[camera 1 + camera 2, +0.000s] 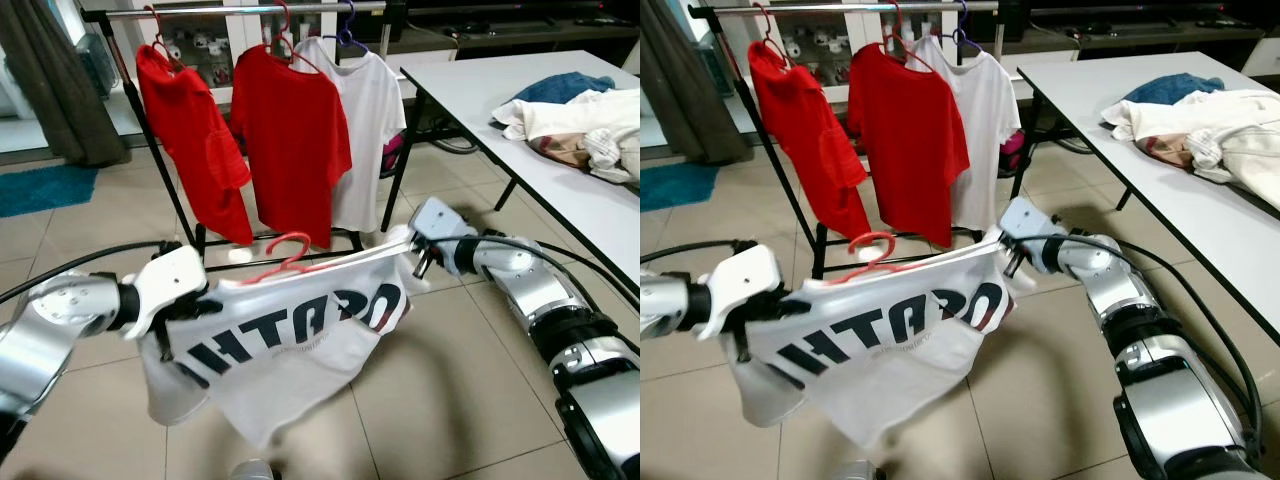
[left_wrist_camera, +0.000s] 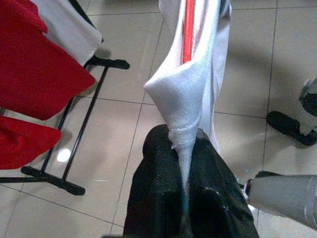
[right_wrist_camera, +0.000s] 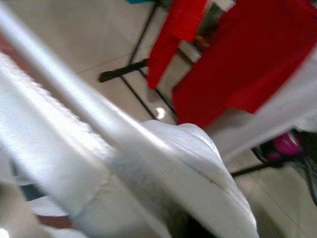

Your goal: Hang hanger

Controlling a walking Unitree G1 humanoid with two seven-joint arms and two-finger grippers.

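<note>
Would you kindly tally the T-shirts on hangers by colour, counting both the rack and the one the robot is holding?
Red T-shirts on the rack: 2
White T-shirts on the rack: 1
White printed T-shirts held between the left gripper and right gripper: 1
Total: 4

Head stereo pair faces down-forward; wrist cameras close-up; all share clothes rack (image 1: 190,215).

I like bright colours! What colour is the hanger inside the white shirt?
Red hanger, clearest in the left eye view.
</note>
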